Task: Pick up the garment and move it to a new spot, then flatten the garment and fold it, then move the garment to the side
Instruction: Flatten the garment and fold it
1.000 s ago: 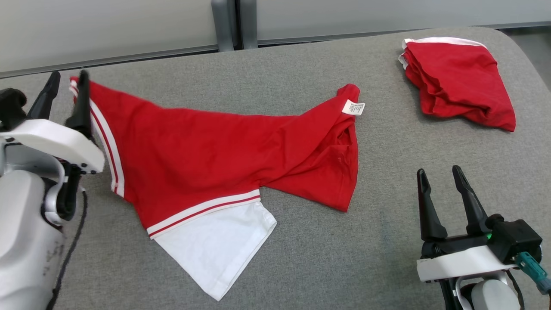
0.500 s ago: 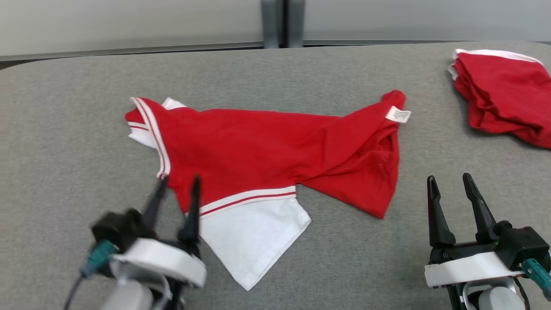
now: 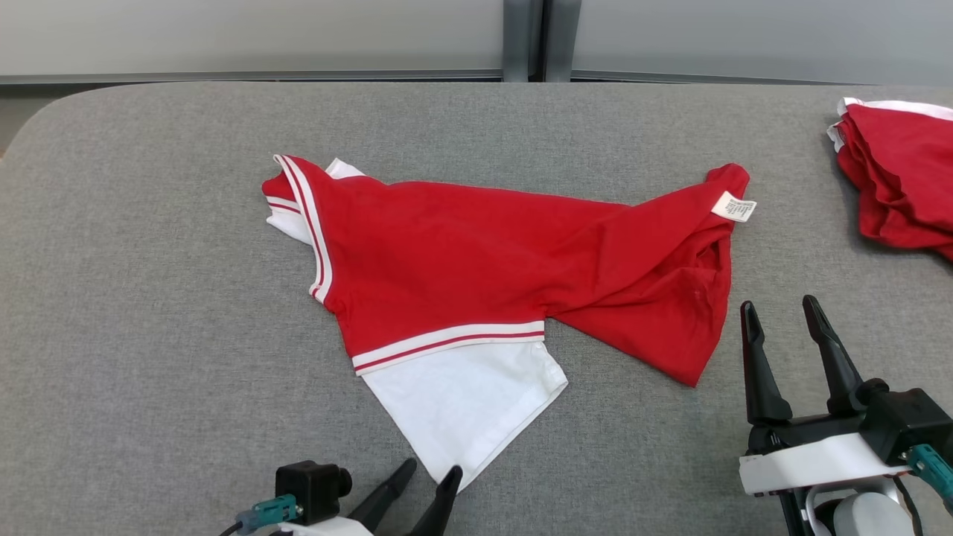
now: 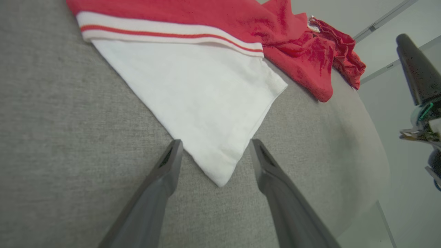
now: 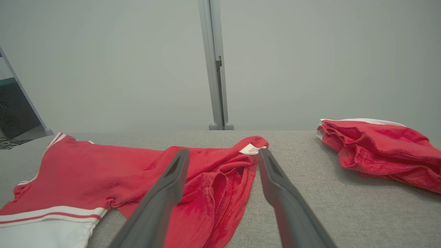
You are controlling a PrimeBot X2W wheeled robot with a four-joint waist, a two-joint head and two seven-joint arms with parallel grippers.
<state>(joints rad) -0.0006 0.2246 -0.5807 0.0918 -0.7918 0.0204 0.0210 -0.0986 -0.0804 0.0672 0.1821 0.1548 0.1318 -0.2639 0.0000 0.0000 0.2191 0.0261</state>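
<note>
A red garment (image 3: 476, 253) with white, red-striped trim and a white sleeve (image 3: 465, 391) lies spread and twisted across the middle of the grey table (image 3: 149, 335). A white label sits at its right end. My left gripper (image 3: 430, 476) is open at the bottom edge, its tips just past the sleeve's near corner; in the left wrist view that corner of the white sleeve (image 4: 193, 96) lies between my open left gripper (image 4: 214, 148). My right gripper (image 3: 778, 311) is open at the lower right, beside the garment's red right part (image 5: 213, 186); the right gripper (image 5: 223, 155) holds nothing.
A second red garment (image 3: 897, 179) lies bunched at the table's far right, also seen as the bunched garment (image 5: 382, 151). A grey post (image 3: 530, 37) stands behind the table against a pale wall. The table's rounded left corner is at the upper left.
My left gripper drew back from the garment's striped left end to the bottom edge near the white sleeve. The camera turned, shifting the whole picture rightward. The right gripper moved a little closer to the garment.
</note>
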